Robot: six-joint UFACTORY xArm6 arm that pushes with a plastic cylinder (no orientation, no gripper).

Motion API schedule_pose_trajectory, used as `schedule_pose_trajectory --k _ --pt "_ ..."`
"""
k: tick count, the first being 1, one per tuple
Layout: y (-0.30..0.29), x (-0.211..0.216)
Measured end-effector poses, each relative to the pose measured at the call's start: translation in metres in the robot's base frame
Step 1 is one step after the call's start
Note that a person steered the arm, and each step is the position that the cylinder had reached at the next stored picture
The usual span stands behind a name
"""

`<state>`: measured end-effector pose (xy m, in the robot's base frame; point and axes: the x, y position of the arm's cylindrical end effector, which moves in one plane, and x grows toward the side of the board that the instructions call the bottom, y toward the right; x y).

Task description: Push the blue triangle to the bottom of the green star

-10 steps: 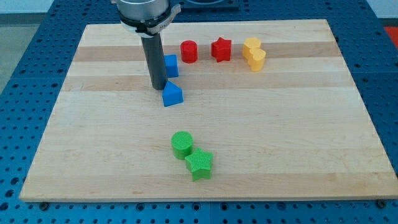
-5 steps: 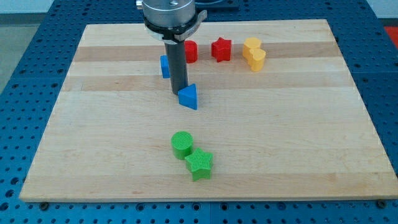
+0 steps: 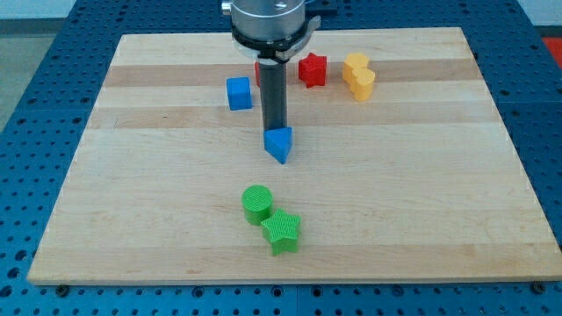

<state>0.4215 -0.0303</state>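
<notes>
Since the earlier frames the rod has been carried toward the view's right and slightly down, and the blue triangle (image 3: 279,144) has been shifted with it, from beside the blue cube to just right of the frame's middle; the red cylinder has become mostly hidden behind the rod.

Nearest the view's bottom, the green star (image 3: 282,231) is seen lying on the wooden surface (image 3: 421,193), with the green cylinder (image 3: 257,203) touching it at its upper left. The blue triangle is found well above both, apart from them, so it is above the star and not below it. My tip (image 3: 276,130) is placed right at the triangle's upper edge, seemingly in contact. The tool is a plain rod, so nothing is grasped or clenched; it is only pressed against the block.

Farther back, the blue cube (image 3: 238,93) is seen to the left of the rod. In the top row, a sliver of the red cylinder (image 3: 258,68) shows behind the rod, then the red star (image 3: 312,68), then two yellow blocks (image 3: 358,75) touching each other, shapes not clearly made out. The path between triangle and star is partly occupied by the green cylinder. No writing or labels can be read.
</notes>
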Motion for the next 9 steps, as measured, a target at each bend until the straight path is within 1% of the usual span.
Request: schedule_pose_trajectory --k 1,2,4,6,8,9 --pt "-0.020 0.021" --pt "-0.025 0.040" --pt "-0.017 0.033" --pt "-0.002 0.044" --pt "0.063 0.040" --pt "0.081 0.040"
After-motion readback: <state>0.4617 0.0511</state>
